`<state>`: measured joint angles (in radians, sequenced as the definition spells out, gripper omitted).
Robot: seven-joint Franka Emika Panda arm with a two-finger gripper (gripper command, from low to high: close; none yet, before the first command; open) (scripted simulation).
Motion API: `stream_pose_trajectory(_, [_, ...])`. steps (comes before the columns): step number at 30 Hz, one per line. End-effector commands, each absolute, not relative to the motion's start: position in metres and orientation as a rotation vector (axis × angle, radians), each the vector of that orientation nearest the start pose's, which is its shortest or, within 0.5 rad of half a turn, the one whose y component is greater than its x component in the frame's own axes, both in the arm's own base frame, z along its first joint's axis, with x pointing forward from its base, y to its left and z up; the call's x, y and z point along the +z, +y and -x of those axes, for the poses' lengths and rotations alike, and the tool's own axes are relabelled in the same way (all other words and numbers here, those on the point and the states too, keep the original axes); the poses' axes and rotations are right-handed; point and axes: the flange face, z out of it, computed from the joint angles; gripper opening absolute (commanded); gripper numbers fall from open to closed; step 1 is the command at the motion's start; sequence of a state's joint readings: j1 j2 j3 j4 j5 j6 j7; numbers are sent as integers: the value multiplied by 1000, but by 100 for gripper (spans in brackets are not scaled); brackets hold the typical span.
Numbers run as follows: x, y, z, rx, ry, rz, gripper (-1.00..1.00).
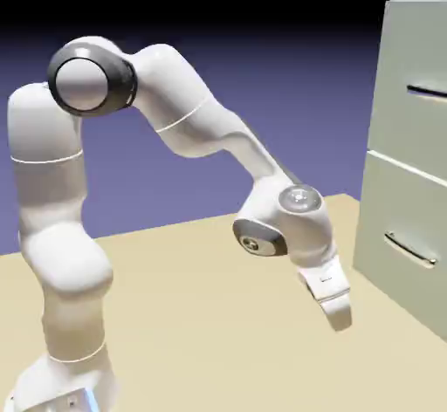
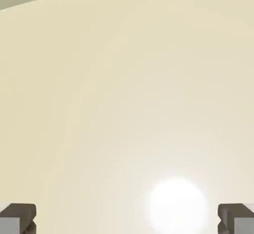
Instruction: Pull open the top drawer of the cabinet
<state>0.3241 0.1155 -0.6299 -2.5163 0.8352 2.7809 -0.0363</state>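
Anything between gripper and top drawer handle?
Exterior view: nothing visible between the gripper and the top drawer's handle, just backdrop, tabletop and cabinet front.

A flat, pale tan, smooth surface (image 1: 201,314) spreads across the lower part of the exterior view, its far edge slanting gently upward toward the exterior view's right and ending at a far corner there. Beyond that edge stands a plain blue-violet backdrop (image 1: 279,113), darkening upward into solid black along the top. In the hand view the surface looks pale cream, and a round, bright white glare (image 2: 177,205) with a soft halo shines on it near the bottom.
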Motion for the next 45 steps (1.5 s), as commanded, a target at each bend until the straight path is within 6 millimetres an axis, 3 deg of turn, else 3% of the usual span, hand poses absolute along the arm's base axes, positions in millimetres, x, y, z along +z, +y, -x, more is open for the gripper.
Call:
stream_pose_trajectory(1, [248,-186,-436,-322,1417,2504,0])
stream_pose_trajectory(7, [219,-240,-425,-353,1494,2528,0])
stream_pose_trajectory(13, [223,-291,-422,-528,1501,2600,0])
stream_pose_trajectory(20, [272,-331,-441,-900,1351,2747,0])
stream_pose_trajectory(26, [345,-331,-480,-1328,1024,2884,0])
stream_pose_trajectory(30, [405,-306,-516,-1644,678,2942,0])
stream_pose_trajectory(33, [451,-269,-546,-1881,349,2944,0])
stream_pose_trajectory(37, [509,-195,-584,-2178,-175,2860,0])
stream_pose_trajectory(43, [572,-40,-625,-2504,-1038,2503,0])
stream_pose_trajectory(45, [573,-39,-634,-2504,-1038,2503,0])
